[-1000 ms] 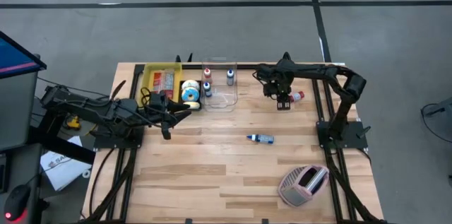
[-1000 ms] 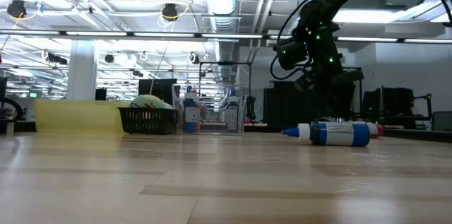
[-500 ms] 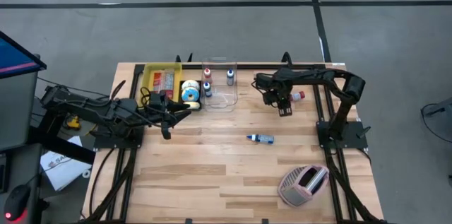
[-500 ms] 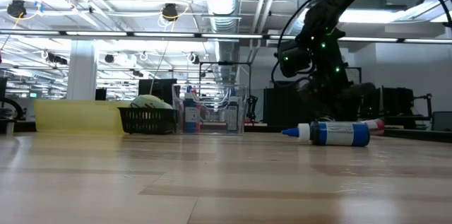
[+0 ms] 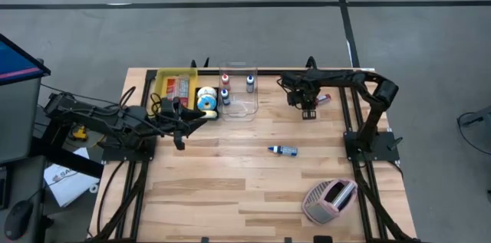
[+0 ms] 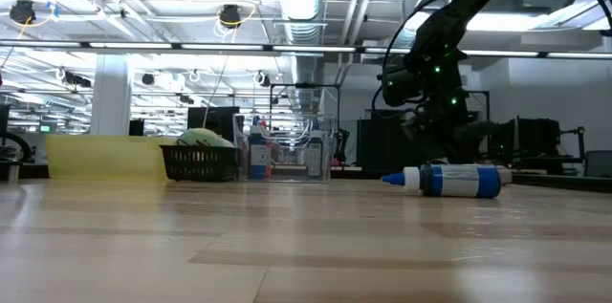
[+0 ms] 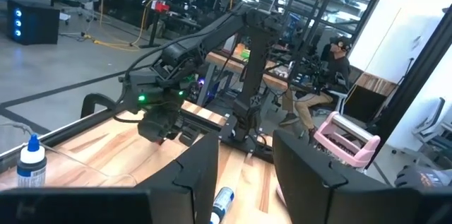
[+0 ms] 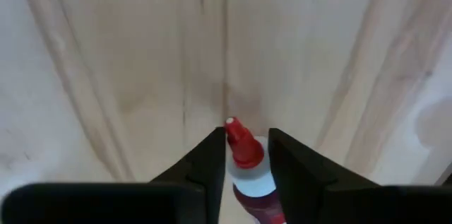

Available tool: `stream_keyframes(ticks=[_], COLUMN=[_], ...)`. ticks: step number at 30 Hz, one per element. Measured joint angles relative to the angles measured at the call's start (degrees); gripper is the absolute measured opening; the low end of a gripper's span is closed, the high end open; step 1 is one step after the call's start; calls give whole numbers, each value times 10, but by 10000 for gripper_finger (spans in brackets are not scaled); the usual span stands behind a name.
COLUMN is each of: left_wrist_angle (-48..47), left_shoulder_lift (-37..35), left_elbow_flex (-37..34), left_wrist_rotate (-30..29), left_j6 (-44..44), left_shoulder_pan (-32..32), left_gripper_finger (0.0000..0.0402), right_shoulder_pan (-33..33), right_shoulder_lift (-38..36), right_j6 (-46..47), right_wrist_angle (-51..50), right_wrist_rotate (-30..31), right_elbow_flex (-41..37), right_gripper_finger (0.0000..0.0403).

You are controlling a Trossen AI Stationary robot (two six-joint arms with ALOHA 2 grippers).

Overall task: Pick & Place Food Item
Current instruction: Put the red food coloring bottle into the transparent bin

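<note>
- Only the right wrist view showed the red-capped bottle (image 8: 247, 164) lying on the wooden table (image 8: 127, 54) between the right gripper's (image 8: 246, 157) fingers, which flanked its neck; whether they pressed it I could not tell.
- From above, the bottle (image 5: 322, 98) peeked out beside that gripper (image 5: 308, 110), near the table's far right edge.
- The left gripper (image 7: 244, 164) hung level with its fingers apart, empty.
- Compared with a second earlier, the right gripper had dropped over the bottle.
- A blue-capped bottle (image 5: 284, 149) lay mid-table.
</note>
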Motion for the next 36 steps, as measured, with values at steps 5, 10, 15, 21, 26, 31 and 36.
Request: stream_keyframes(ticks=[5,10,15,21,26,31,36], left_wrist_angle=[7,11,11,11,11,11,11], left_shoulder_lift=[0,0,0,0,0,0,0], left_elbow_flex=[0,0,0,0,0,0,0], left_wrist_rotate=[0,0,-3,-3,-3,-2,-2], left_j6=[0,0,0,0,0,0,-1], left_shoulder_pan=[0,0,0,0,0,0,0], left_gripper_finger=[131,131,131,131,131,131,131], right_shoulder_pan=[-9,-4,13,31,19,-13,-33], right_shoulder_lift=[0,0,-4,-37,-73,-79,-77], right_j6=[4,17,40,74,123,161,180], right_wrist_angle=[18,33,36,46,37,9,4], right_wrist_rotate=[0,7,10,10,4,15,15], right_elbow_flex=[0,0,6,7,8,8,8], right_gripper_finger=[31,5,0,1,32,120,212])
